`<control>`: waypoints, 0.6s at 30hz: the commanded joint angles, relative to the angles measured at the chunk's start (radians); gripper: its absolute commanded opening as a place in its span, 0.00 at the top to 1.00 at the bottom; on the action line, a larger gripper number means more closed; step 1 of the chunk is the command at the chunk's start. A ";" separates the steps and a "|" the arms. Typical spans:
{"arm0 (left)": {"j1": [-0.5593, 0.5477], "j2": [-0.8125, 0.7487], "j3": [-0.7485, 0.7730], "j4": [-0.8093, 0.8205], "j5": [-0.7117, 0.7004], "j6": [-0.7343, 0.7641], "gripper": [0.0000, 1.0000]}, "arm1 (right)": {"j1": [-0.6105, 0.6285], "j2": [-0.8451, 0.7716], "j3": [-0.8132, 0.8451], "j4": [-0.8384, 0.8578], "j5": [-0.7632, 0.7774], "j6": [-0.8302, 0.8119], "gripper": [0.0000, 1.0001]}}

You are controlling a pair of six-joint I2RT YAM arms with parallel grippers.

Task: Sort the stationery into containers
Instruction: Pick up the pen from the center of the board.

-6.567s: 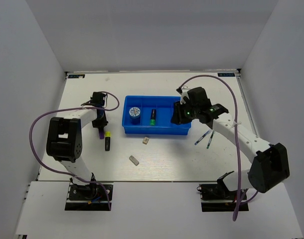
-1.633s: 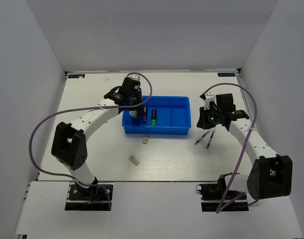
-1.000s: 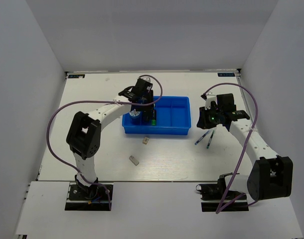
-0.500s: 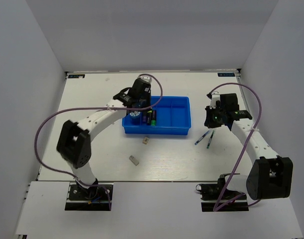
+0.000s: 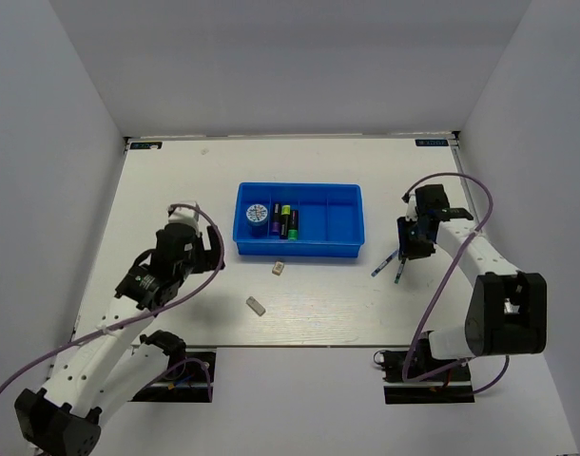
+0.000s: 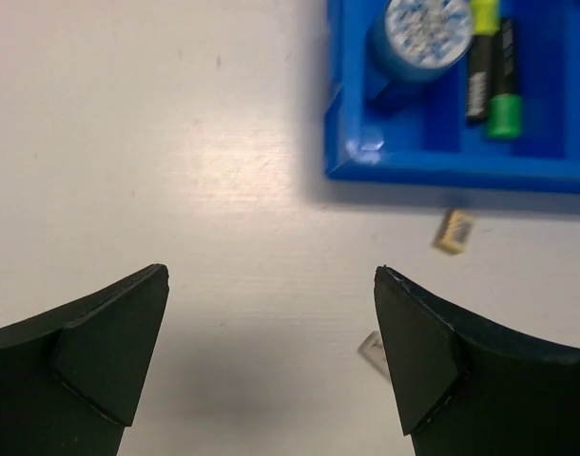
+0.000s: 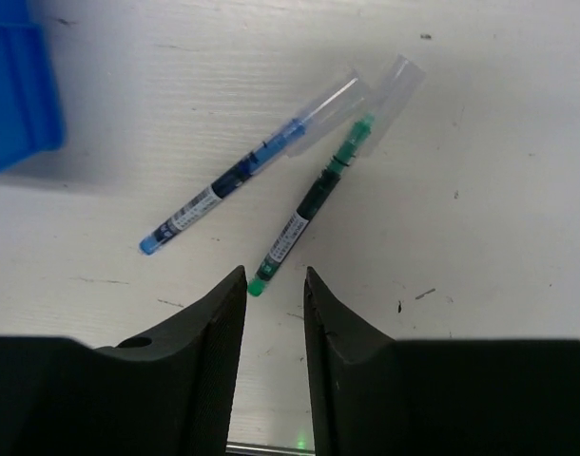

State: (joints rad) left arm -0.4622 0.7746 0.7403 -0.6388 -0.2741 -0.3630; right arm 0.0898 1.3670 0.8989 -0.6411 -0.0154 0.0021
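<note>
The blue tray (image 5: 299, 245) holds a round blue-and-white disc (image 5: 256, 213) and three black markers (image 5: 284, 220) in its left compartments. A beige eraser and a light grey one lie on the table in front of it. To its right lie a blue pen (image 7: 242, 171) and a green pen (image 7: 309, 209). My right gripper (image 7: 273, 274) hangs just above the green pen's tip, its jaws a narrow gap apart with nothing between them. Left of the tray, my left gripper (image 6: 271, 272) stands wide open and empty over bare table, the nearer eraser (image 6: 371, 347) beside its right finger.
White walls close in the table on three sides. The tray's two right compartments (image 5: 339, 217) hold nothing. In the right wrist view, the tray's corner (image 7: 19, 95) shows at the upper left.
My left arm has pulled back from over the tray to the table's left front, and its jaws have opened wide. The right gripper has moved nearer to the pens.
</note>
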 commanded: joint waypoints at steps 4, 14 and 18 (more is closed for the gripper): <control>0.075 -0.041 -0.084 -0.013 0.003 -0.002 0.01 | -0.002 0.104 0.008 0.000 0.103 0.056 0.65; 0.089 -0.051 -0.096 0.002 0.056 -0.014 0.01 | 0.005 0.201 0.026 0.037 0.140 0.116 0.67; 0.089 -0.046 -0.099 0.002 0.064 -0.016 0.01 | 0.001 0.253 0.037 0.034 0.129 0.137 0.68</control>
State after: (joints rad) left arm -0.3786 0.7372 0.6418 -0.6510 -0.2260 -0.3710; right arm 0.0917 1.5719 0.9115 -0.6308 0.0982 0.1043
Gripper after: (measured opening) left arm 0.991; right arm 0.324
